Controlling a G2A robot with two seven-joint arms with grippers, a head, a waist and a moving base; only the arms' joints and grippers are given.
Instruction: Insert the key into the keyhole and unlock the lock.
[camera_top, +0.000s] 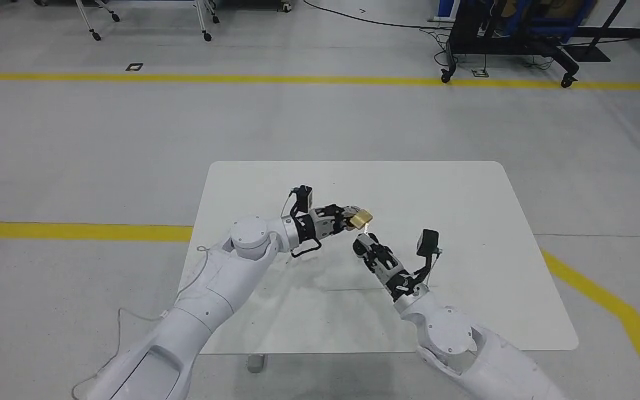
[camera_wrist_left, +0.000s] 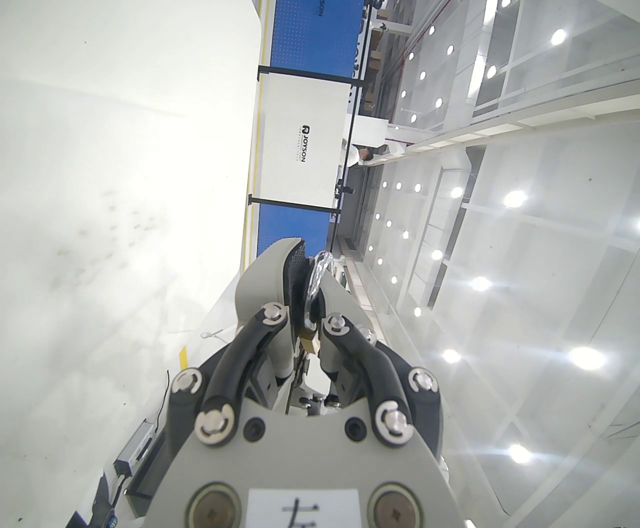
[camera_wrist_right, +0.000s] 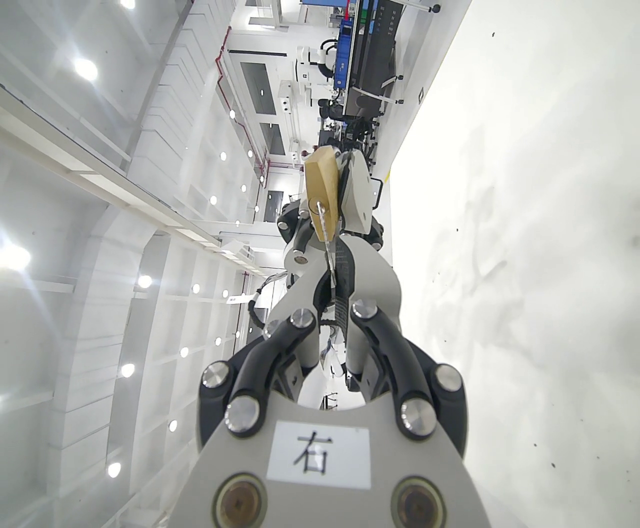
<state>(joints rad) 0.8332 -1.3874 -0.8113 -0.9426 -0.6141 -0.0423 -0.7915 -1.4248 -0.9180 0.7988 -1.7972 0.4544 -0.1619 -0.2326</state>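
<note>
A brass padlock (camera_top: 360, 216) is held in the air above the middle of the white table (camera_top: 460, 200). My left gripper (camera_top: 343, 219) is shut on the lock. In the left wrist view the silver shackle (camera_wrist_left: 321, 265) is pinched between that gripper's (camera_wrist_left: 307, 292) fingers, with a bit of brass body (camera_wrist_left: 310, 345) below it. My right gripper (camera_top: 364, 243) faces the lock from the near side and is shut on the key. In the right wrist view the key (camera_wrist_right: 328, 231) sticks out of that gripper (camera_wrist_right: 334, 260), its tip at the keyhole in the padlock's (camera_wrist_right: 320, 185) end face.
The table's far and side edges lie well away from both grippers. Beyond it is grey floor with yellow lines (camera_top: 300, 78), a wheeled rack (camera_top: 150, 15) at the far left and a dark wheeled frame (camera_top: 520, 40) at the far right.
</note>
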